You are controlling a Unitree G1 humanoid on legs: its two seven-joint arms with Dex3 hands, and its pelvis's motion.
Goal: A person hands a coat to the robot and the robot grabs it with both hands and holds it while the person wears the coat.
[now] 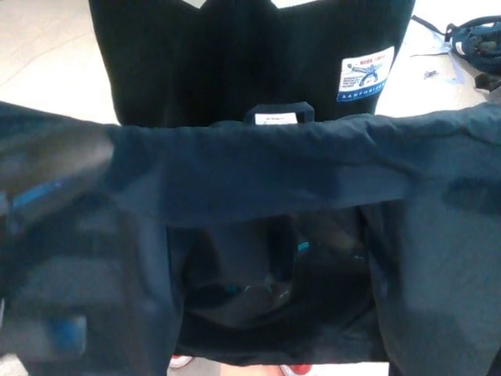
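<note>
One dark coat is stretched wide across the near view, its collar band running left to right and its open inside sagging below, blurred at the left. Beyond it stands one person in a dark top with one white-and-blue patch, close against the collar, two red shoes peeking under the hem. The left hand is a blur at the left edge and the right is out of view, so neither grasp can be told; a blue bag lies on the floor far right.

One coat, one person, two red shoes, barely visible.
</note>
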